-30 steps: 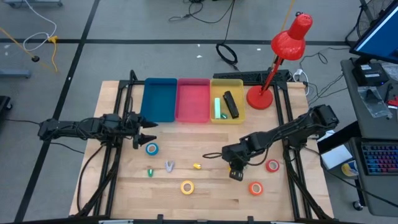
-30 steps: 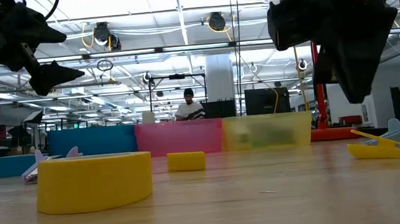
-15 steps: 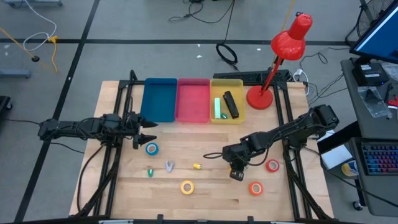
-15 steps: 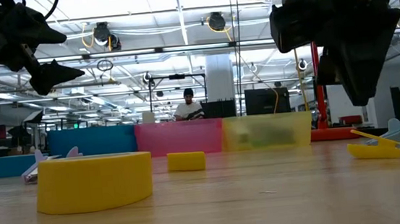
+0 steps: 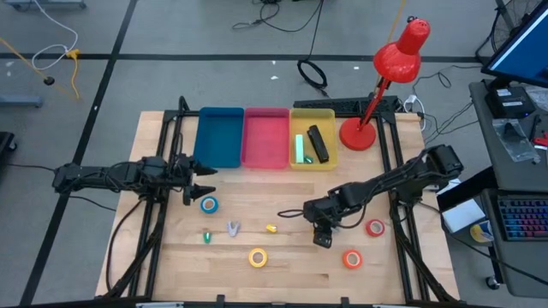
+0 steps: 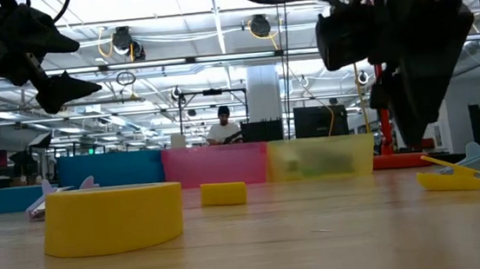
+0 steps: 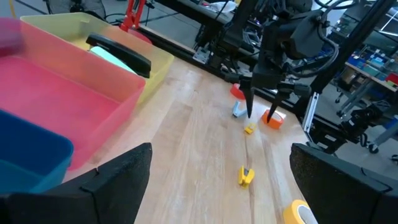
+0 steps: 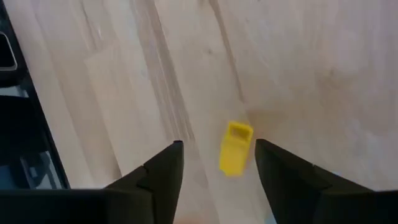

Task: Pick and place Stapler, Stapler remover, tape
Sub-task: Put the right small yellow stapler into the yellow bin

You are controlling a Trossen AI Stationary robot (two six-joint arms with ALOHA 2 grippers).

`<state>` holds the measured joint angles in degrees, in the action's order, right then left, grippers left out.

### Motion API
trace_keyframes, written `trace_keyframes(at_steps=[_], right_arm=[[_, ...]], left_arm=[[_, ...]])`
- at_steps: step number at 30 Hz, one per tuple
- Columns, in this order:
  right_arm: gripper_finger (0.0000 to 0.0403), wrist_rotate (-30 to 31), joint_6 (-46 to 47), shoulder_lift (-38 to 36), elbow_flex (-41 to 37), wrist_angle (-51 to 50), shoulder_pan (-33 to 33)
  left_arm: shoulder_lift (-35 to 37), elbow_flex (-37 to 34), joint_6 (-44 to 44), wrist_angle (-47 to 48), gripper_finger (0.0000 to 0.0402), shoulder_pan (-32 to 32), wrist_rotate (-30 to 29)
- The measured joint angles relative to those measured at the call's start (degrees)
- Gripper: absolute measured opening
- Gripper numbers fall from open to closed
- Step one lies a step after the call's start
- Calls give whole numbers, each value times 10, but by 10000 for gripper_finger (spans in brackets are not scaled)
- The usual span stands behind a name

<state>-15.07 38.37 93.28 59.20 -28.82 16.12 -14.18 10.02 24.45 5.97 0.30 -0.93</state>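
Four tape rolls lie on the table [image 5: 171, 257], all on the near side of the yellow bin [image 5: 312, 147]: a blue roll [image 5: 209, 204], a yellow roll [image 5: 258, 257], a red roll [image 5: 375, 228] and an orange-red roll [image 5: 352, 258]. Three bins stand in a row: the blue bin [image 5: 219, 137] and pink bin [image 5: 266, 139] look empty, while the yellow bin holds a black stapler [image 5: 318, 144] beside a green stapler [image 5: 300, 147]. The right gripper [image 8: 217, 160] hangs just above a small yellow piece [image 8: 235, 148], jaws parted, holding nothing. The left gripper [image 5: 201, 180] hovers wide open just beyond the blue roll.

Red desk lamp [image 5: 390, 73] at the table's [image 5: 291, 269] far corner; seemingly a keyboard [image 5: 521, 221] alongside.
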Motion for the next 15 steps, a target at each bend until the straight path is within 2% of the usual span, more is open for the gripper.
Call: trace_keyframes(at_steps=[15], right_arm=[[195, 2, 9, 32, 0, 6, 0]], left_arm=[[0, 0, -3, 1, 379, 0, 24]])
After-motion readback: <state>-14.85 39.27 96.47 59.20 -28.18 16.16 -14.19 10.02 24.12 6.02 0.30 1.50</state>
